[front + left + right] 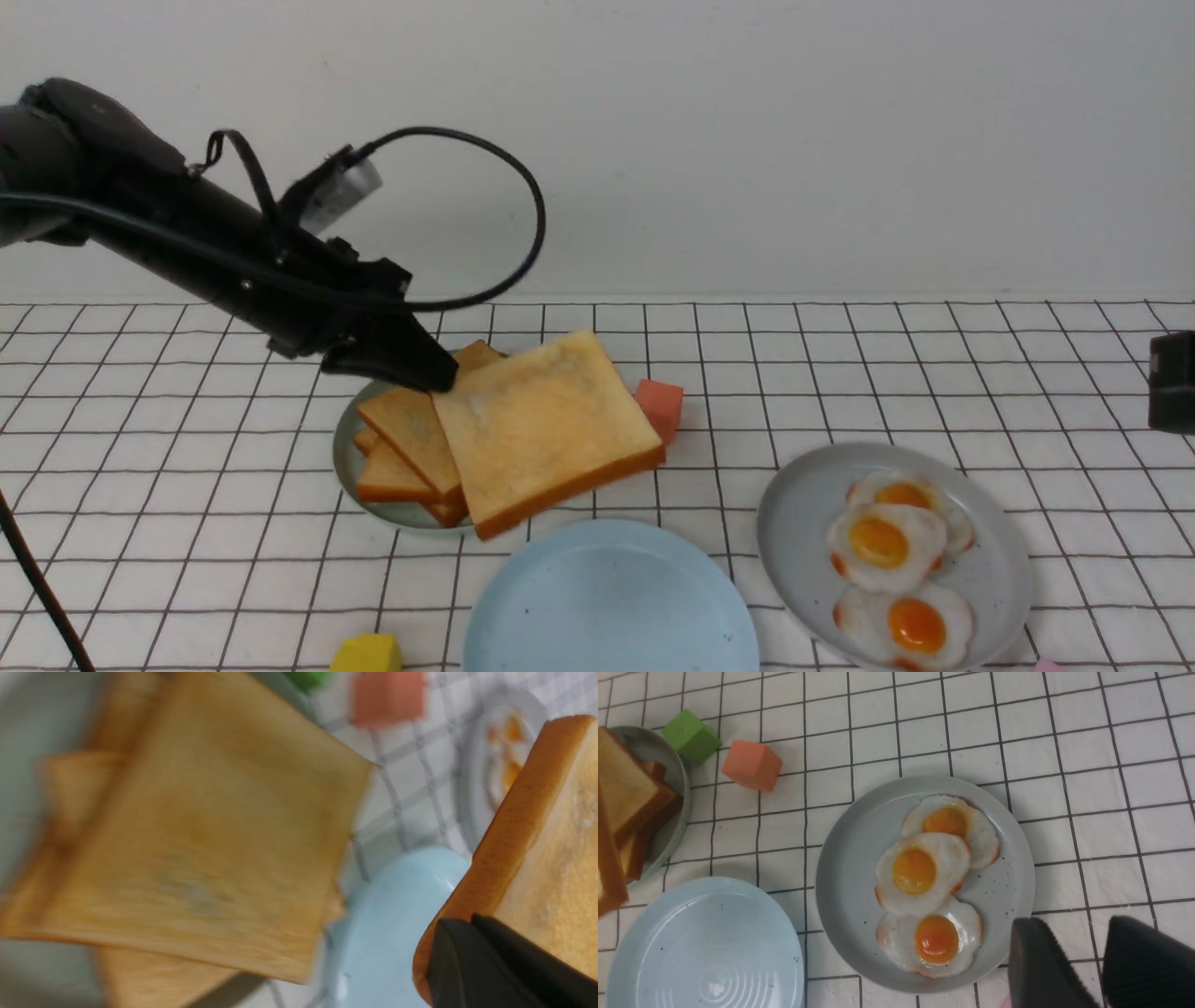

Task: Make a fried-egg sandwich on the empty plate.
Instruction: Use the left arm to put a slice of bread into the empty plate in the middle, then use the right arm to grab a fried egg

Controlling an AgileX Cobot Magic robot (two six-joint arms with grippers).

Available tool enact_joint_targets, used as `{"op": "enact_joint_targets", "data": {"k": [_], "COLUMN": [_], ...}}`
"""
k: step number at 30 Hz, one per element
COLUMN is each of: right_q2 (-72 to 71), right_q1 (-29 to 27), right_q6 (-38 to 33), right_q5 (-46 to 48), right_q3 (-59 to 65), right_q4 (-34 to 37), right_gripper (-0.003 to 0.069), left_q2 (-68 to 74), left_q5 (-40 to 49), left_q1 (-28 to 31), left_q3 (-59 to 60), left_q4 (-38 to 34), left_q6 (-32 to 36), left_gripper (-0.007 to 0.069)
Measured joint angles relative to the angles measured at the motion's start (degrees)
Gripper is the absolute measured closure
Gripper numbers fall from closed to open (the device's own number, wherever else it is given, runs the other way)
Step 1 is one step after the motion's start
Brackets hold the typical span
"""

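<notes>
My left gripper point(439, 378) is shut on a corner of a golden-brown toast slice point(546, 429) and holds it tilted in the air, between the toast pile and the empty pale blue plate point(607, 607). In the left wrist view the held slice point(537, 849) is close up, with the blue plate point(387, 933) below it. Three fried eggs point(887, 541) lie on the grey speckled plate point(803, 523). My right gripper point(1083, 952) is open and empty beside that plate; only a black part of it shows at the front view's right edge point(1172, 383).
The remaining toast slices point(406, 448) are piled on a pale green plate point(350, 467). An orange block point(661, 406) sits behind the held toast; a green block point(691, 735) lies next to it. A yellow block point(366, 653) is at the front edge.
</notes>
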Motion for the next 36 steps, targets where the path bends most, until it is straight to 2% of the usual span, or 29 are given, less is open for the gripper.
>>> {"op": "enact_joint_targets", "data": {"k": [6,9,13,16,18,19,20,21,22,23,24,26,28,30,35,36], "right_q2": [0.0,0.0,1.3,4.6,7.6,7.9,11.4,12.7,13.3,15.6,15.8,18.1,19.4,21.3,22.8,23.2], "right_q1": [0.0,0.0,0.0,0.0,0.0,0.0,0.0,0.0,0.0,-0.1,-0.2,-1.7,-3.7,-8.3,-15.1,-16.5], "right_q6": [0.0,0.0,0.2,1.3,1.2,1.1,0.2,-0.5,-0.7,-2.5,-2.7,-5.1,-7.1,-11.6,-24.4,-28.9], "right_q5": [0.0,0.3,1.1,1.1,0.5,0.5,-0.6,-1.2,-1.3,-3.1,-3.1,-5.4,-6.1,-6.0,-7.2,-8.7], "right_q3": [0.0,0.0,0.1,1.1,2.0,2.1,2.9,3.1,3.2,3.4,3.4,3.5,3.5,3.6,6.5,8.5], "right_q4": [-0.1,-0.1,-0.1,0.7,2.5,2.7,4.7,6.0,6.2,8.4,8.6,12.6,16.0,23.3,41.2,46.8], "right_gripper": [0.0418,0.0418,0.0418,0.0418,0.0418,0.0418,0.0418,0.0418,0.0418,0.0418,0.0418,0.0418,0.0418,0.0417,0.0417,0.0413], "left_q2": [-0.6,-0.6,-0.5,-0.5,-0.6,-0.6,-1.1,-1.7,-1.8,-3.7,-4.0,-7.3,-9.7,-14.7,-24.3,-27.5], "left_q5": [-3.1,-5.6,-9.3,-11.4,-11.9,-11.9,-11.8,-11.7,-11.6,-11.2,-11.2,-10.6,-9.3,-6.2,-2.8,-3.1], "left_q1": [-8.4,-11.1,-14.8,-16.8,-17.5,-17.5,-17.5,-17.5,-17.5,-17.5,-17.5,-17.5,-17.5,-17.5,-20.9,-23.5], "left_q3": [8.9,10.4,10.9,10.9,10.9,10.9,10.9,10.9,10.9,10.9,10.9,10.9,10.3,9.2,9.2,10.0], "left_q4": [0.5,3.1,9.3,13.9,15.2,15.3,15.8,16.3,16.5,18.5,18.8,22.3,24.1,25.2,21.3,19.7], "left_q6": [3.7,2.2,-4.9,-9.9,-12.9,-13.0,-14.0,-14.3,-14.4,-15.4,-15.6,-17.4,-18.6,-19.9,-17.8,-16.6], "left_gripper": [0.0637,0.0634,0.0596,0.0505,0.0398,0.0398,0.0307,0.0259,0.0249,0.0169,0.016,0.0083,0.005,0.0032,0.0104,0.0155]}}
